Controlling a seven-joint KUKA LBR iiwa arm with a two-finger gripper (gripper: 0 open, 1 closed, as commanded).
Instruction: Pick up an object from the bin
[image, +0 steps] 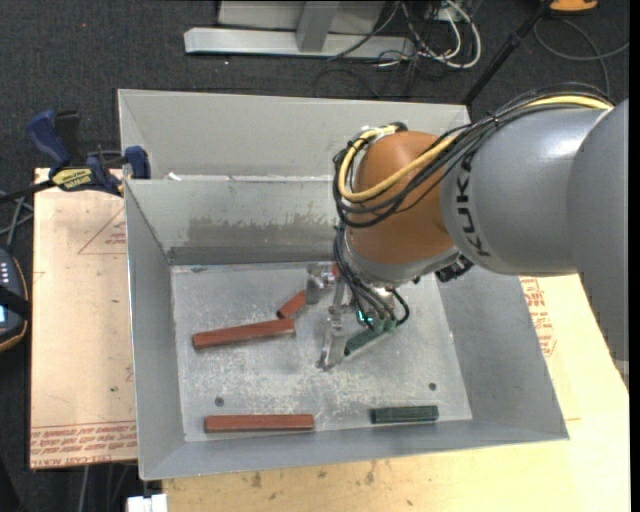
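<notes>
Grey arm (540, 190) with orange wrist cover (400, 210) overhangs the scuffed grey metal bin (150, 300), which stands amid dark carpet (60, 60). Tool (335, 340) is low at bin centre; its grip state cannot be told. A tilted dark green flat bar (368, 338) lies just beside it, on the arm's side.

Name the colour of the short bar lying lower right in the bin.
The short bar is dark green; camera view.

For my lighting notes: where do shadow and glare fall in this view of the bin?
Camera view: a dark band lies along the bin's back wall; soft shadow sits below the orange cover, around the gripper; the grey arm link shows mild sheen.
</notes>
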